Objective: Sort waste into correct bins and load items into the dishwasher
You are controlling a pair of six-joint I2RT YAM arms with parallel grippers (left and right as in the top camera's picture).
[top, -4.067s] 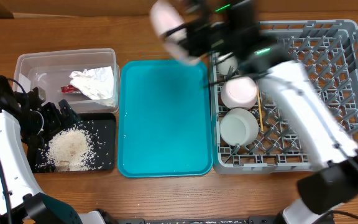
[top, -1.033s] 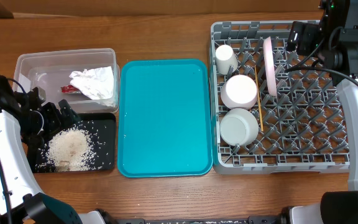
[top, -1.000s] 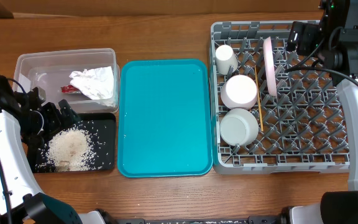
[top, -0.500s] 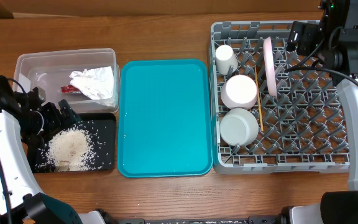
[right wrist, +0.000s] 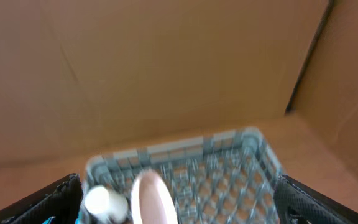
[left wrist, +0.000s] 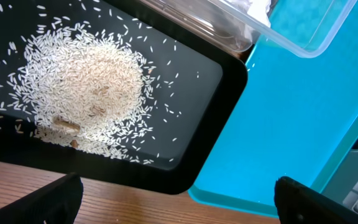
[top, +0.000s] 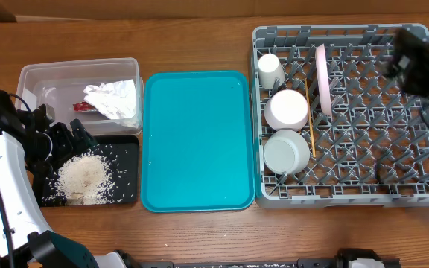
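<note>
Finding nothing left to grab: both claws wide open and empty

Left claw (left wrist: 179, 198) hangs over the shallow black rectangular tray (top: 129, 173). Its fingertips sit at the two bottom corners of the wrist view, spread wide, with nothing between them. The loose white rice grains (top: 84, 177) lie heaped in that tray, up and to the left of the claw in the wrist view.

The crumpled white paper napkin (top: 112, 99) and small red snack wrapper (top: 84, 106) sit inside the clear plastic rectangular tub (top: 43, 78), just beyond the black tray.

Right claw (right wrist: 179, 199) is likewise fully spread and holds nothing. The right arm (top: 423, 67) is a blur at the far-right edge of the large square grey plastic dish rack (top: 393, 171).

The pale pink round plate (top: 321, 78) stands on edge between pegs, long axis running front to back. It lies below and left of the right claw, and the right arm is nearer.

The small white cup (top: 269, 71), two small whitish round bowls (top: 287, 109) and one thin wooden chopstick (top: 312, 138) are all in the rack's left side. No task item shows on the large teal serving tray (top: 196, 141).

Judgement: sorting looks done.
</note>
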